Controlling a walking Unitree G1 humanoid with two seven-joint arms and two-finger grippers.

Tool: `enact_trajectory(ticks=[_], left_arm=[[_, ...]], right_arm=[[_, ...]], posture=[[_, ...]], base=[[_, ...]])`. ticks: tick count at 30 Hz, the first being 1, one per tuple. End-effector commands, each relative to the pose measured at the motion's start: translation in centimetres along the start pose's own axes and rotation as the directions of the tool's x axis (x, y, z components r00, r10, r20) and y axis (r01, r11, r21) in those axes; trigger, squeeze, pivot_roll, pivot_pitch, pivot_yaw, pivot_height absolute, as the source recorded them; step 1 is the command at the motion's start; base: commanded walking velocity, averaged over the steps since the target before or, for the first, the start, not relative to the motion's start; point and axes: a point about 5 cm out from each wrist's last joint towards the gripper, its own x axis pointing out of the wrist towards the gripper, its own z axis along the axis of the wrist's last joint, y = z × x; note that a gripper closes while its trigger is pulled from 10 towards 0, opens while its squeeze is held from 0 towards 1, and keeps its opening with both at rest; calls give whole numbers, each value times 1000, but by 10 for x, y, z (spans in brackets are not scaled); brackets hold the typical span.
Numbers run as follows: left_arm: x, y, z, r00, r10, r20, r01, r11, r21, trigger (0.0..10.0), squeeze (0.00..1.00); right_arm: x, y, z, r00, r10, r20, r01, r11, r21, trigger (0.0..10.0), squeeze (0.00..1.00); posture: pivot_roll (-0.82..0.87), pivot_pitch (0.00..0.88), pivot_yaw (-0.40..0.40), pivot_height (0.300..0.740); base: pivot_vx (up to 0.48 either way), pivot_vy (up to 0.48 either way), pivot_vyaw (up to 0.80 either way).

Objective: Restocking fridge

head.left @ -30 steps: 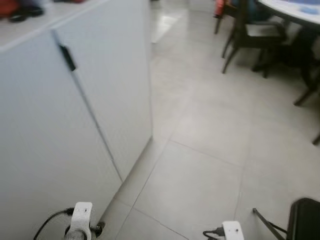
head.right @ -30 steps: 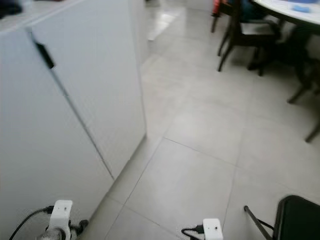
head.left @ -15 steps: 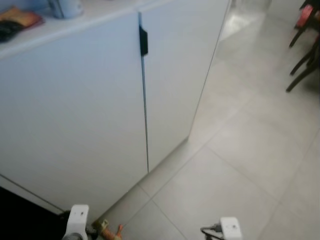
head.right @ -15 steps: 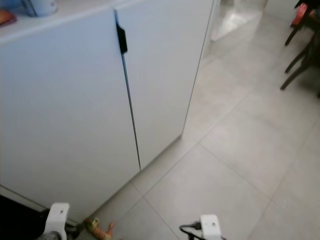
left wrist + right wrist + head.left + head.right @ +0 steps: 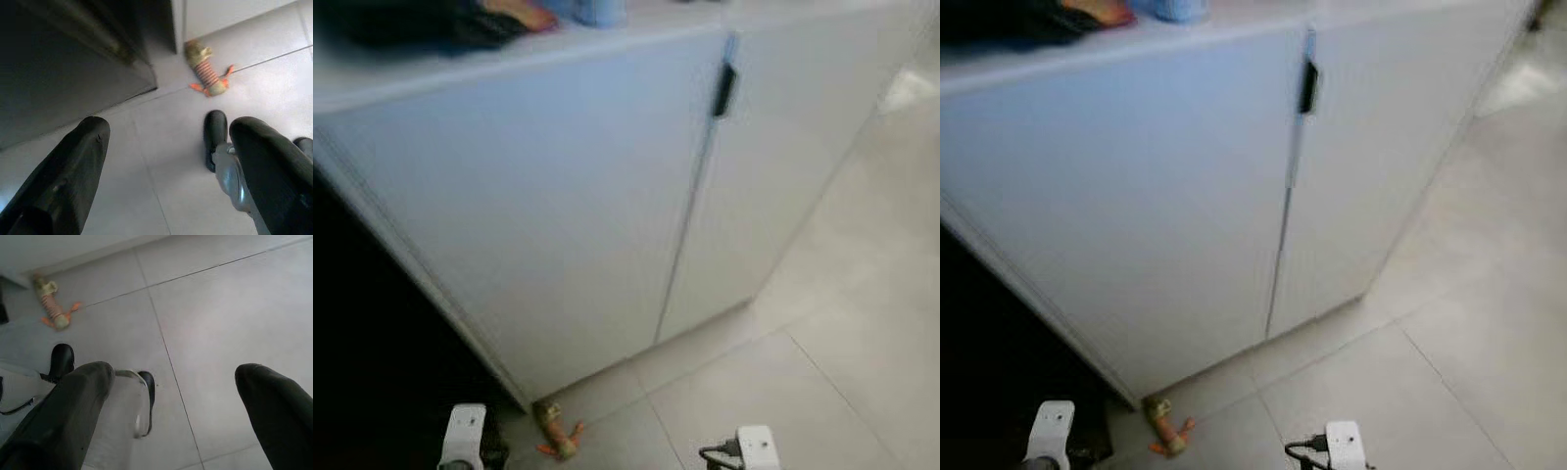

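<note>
Both end effectors, left (image 5: 161, 161) and right (image 5: 171, 406), gape empty | we'd pull the stiff white door (image 5: 783, 166) by its black handle (image 5: 724, 90)

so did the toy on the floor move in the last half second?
No. The toy lies by the cabinet's bottom corner, as it did then; the whole picture shifted, so the camera turned, not the toy.
</note>
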Motion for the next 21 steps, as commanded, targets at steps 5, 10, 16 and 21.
enact_trajectory(ticks=[5,10,16,21], left_arm=[[-3,2,-13,999,4,-47,-3,1000,15,10000,0],[-3,3,-15,999,8,-48,-7,1000,16,10000,0],[-3,3,-16,999,10,-51,-9,1000,19,10000,0],[-3,2,-17,999,9,-52,-8,1000,22,10000,0]], right_arm=[[-2,0,-10,1000,-1,-31,2,1000,12,10000,0],[-3,1,-12,999,5,-35,-5,1000,11,10000,0],[-3,2,-13,999,13,-38,-13,1000,7,10000,0],[-3,2,-13,999,14,-37,-14,1000,8,10000,0]], posture=[[-259,136,-4,740],[-256,131,-4,740],[-257,130,-6,740],[-256,131,-8,740]], base=[[0,0,800],[0,0,800],[0,0,800],[0,0,739]])
